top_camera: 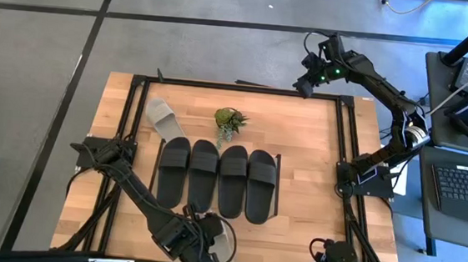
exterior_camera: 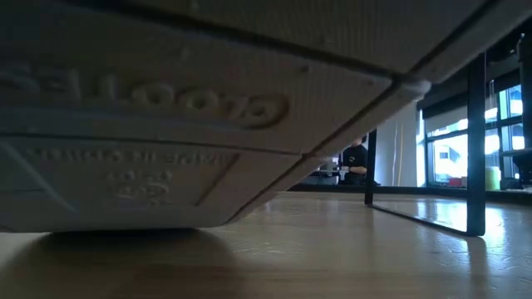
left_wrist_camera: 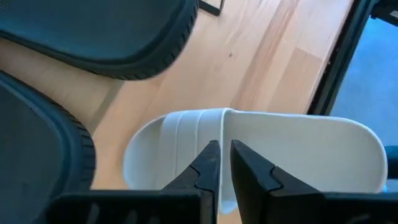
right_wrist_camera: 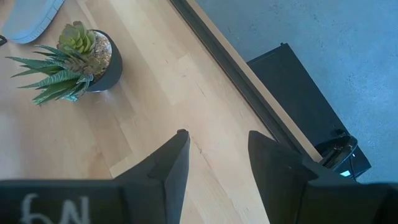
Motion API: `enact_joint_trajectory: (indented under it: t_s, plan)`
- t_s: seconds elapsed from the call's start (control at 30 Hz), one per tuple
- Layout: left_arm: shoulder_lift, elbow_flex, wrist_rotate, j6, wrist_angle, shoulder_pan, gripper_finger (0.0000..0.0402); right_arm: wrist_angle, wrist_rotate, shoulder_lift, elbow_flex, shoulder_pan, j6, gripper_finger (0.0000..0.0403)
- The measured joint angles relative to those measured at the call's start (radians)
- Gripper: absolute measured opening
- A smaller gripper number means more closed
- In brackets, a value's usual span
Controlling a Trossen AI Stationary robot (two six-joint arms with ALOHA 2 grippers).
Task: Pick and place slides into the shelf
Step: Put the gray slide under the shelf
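A light grey-white slide (top_camera: 227, 246) is at the table's near edge, with my left gripper (left_wrist_camera: 224, 155) shut on it. In the low view its sole (exterior_camera: 166, 124) fills the upper left of the picture, tilted. Four black slides (top_camera: 218, 178) lie side by side on the shelf (top_camera: 278, 172) at the table's middle. Two of them show in the left wrist view (left_wrist_camera: 99, 31). Another grey-white slide (top_camera: 165, 119) lies on the table at the far left. My right gripper (right_wrist_camera: 217, 149) hangs open over the table's far right corner (top_camera: 303, 86) and holds nothing. My left gripper pinches the edge of the slide's broad strap (left_wrist_camera: 222, 127) between its two fingers, one finger on the footbed side and one on the strap's outer side. The fingers slant down from the table's left. The slide stands tilted, its sole's low edge (exterior_camera: 125, 223) close to the tabletop; whether it touches I cannot tell.
A small green potted plant (top_camera: 230, 122) stands behind the row of black slides and also shows in the right wrist view (right_wrist_camera: 78, 59). Black rails (top_camera: 345, 156) frame the tabletop. Bare wood lies to the right of the shelf. A person sits far back in the room (exterior_camera: 356, 159).
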Motion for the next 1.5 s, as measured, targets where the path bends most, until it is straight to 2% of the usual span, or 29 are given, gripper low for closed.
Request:
enact_joint_trajectory:
  t_s: [0.13, 0.27, 0.4, 0.47, 0.7, 0.93, 1.23, 1.5]
  plan:
    - [-0.009, 0.000, 0.075, 0.033, 0.100, -0.008, 0.0029, 0.000, 0.000, 0.000, 0.000, 0.000, 0.000, 0.0165]
    - [-0.024, 0.000, 0.126, 0.082, 0.347, -0.024, 0.0029, -0.001, 0.000, 0.000, 0.000, 0.000, 0.000, 0.0165]
    - [-0.025, 0.000, 0.129, 0.156, 0.641, -0.040, 0.0029, -0.001, 0.000, 0.000, 0.000, 0.000, 0.000, 0.0165]
    - [-0.018, 0.002, 0.152, 0.168, 0.721, -0.042, 0.0030, -0.001, 0.000, 0.000, 0.000, 0.000, 0.000, 0.0165]
    - [0.053, -0.008, 0.223, 0.089, 0.701, -0.041, 0.0030, -0.002, 0.000, 0.000, 0.000, 0.000, -0.002, 0.0165]
    - [0.146, -0.008, 0.315, 0.156, 0.701, -0.031, 0.0030, -0.009, 0.000, 0.000, 0.000, 0.000, -0.003, 0.0165]
    - [0.191, -0.006, 0.330, 0.176, 0.689, -0.035, 0.0030, -0.029, 0.000, 0.000, 0.000, 0.000, -0.003, 0.0165]
    - [0.192, -0.007, 0.373, 0.016, 0.498, -0.036, 0.0030, -0.036, 0.000, 0.000, 0.000, 0.000, -0.003, 0.0165]
